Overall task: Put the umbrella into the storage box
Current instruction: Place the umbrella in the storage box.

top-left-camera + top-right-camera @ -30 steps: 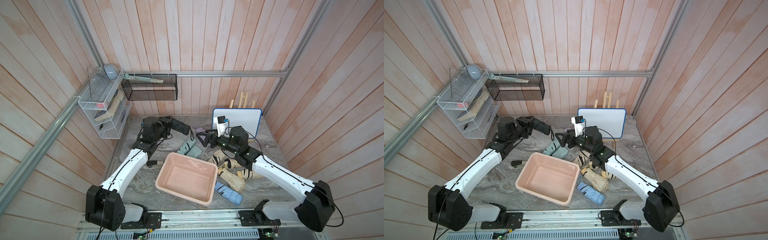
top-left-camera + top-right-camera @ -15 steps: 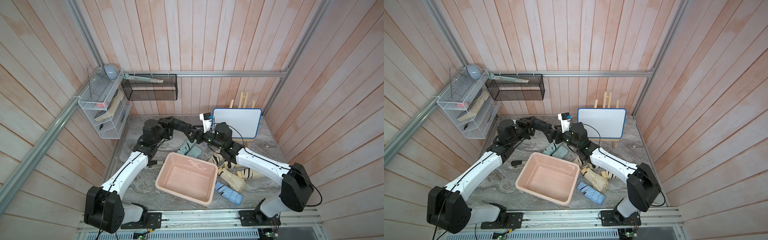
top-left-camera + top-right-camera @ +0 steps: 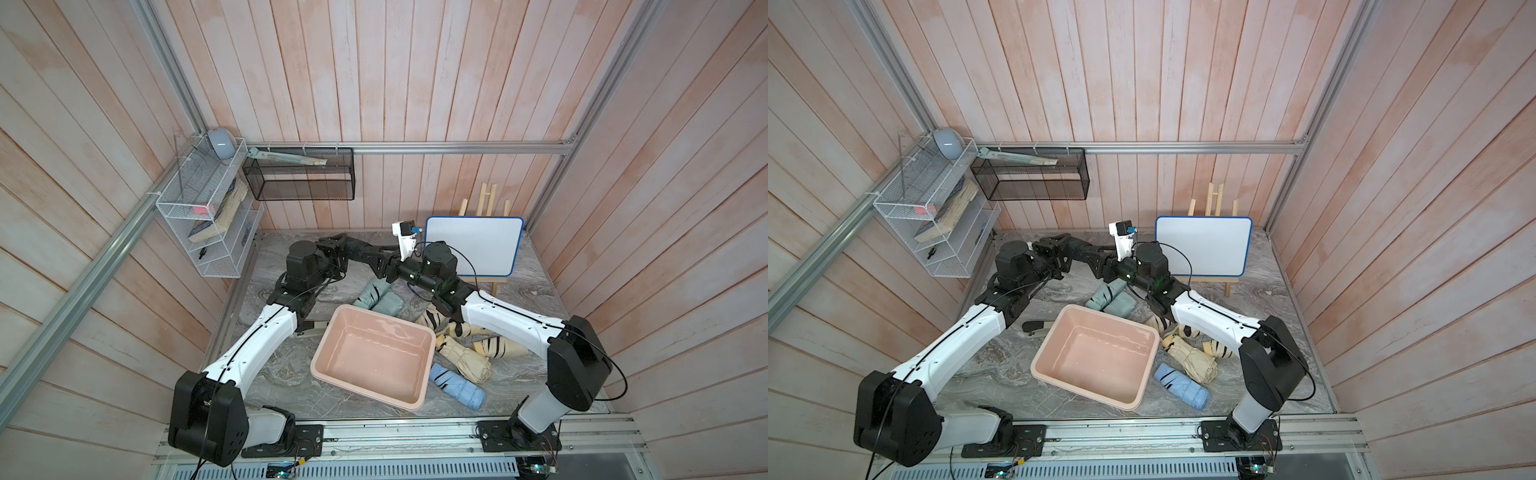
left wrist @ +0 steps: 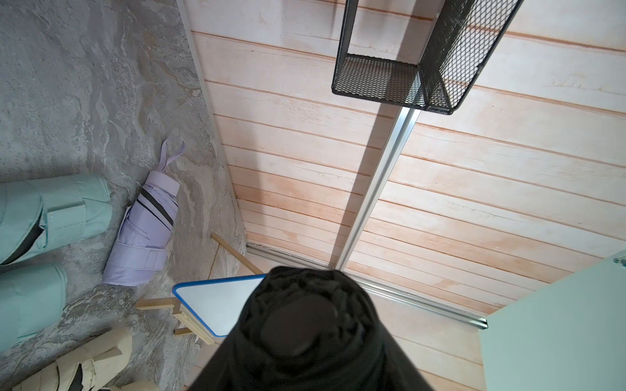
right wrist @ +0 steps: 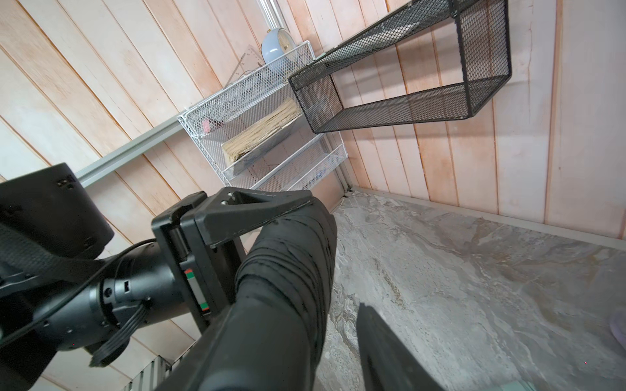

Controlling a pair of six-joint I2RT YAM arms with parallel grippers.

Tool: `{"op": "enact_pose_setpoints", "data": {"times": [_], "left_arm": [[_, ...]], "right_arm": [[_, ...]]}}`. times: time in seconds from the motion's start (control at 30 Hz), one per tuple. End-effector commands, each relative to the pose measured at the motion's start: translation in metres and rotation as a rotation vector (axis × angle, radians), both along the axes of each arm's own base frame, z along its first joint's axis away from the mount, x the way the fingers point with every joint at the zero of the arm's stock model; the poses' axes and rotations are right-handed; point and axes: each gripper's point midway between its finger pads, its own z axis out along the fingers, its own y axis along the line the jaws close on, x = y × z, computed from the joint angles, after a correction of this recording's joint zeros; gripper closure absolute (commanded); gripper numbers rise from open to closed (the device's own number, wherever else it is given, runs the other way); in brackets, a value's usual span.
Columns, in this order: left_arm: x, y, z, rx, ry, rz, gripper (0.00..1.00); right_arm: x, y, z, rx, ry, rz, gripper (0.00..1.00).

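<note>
A black folded umbrella hangs in the air above the back of the table, with my left gripper shut on its left end. In the right wrist view one left finger presses on the umbrella. My right gripper stands around the umbrella's other end. Floor shows between its far finger and the fabric, so its jaws look open. The pale pink storage box sits empty below and in front, also in a top view. In the left wrist view the umbrella hides the left jaws.
Teal umbrellas lie behind the box, and beige striped ones and a blue one to its right. A lilac umbrella lies near the whiteboard on its easel. A black mesh basket and a white wire rack hang on the walls.
My right arm has swung left to the black umbrella, and its jaws have narrowed around the free end. The left arm has held the umbrella nearly still.
</note>
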Motion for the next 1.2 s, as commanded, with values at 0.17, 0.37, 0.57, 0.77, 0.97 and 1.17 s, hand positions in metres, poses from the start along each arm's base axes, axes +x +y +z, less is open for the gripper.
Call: {"op": "enact_pose_setpoints", "data": {"times": [0.17,0.37,0.57,0.77,0.97,1.17], "left_arm": [[0.001,-0.004,0.021,-0.018,-0.06,-0.013,0.29],[-0.002,0.009,0.017,0.074,-0.042,0.044,0.0],[-0.016,0.021,0.006,0.183,-0.01,0.064,0.0],[-0.038,0.058,0.015,0.57,-0.023,0.127,0.0],[-0.04,0.062,0.051,1.164,-0.26,0.027,0.0],[-0.048,0.022,0.047,1.694,-0.633,-0.243,0.01]], "right_arm": [[-0.003,0.013,0.016,0.052,-0.041,0.056,0.77],[-0.002,0.006,0.027,0.082,-0.05,0.017,0.97],[0.004,-0.005,0.031,0.077,-0.033,-0.043,1.0],[0.017,-0.032,0.031,0.084,0.035,-0.168,1.0],[0.019,-0.05,0.028,0.047,0.122,-0.198,1.0],[0.006,-0.062,0.024,-0.016,0.194,-0.158,1.0]]}}
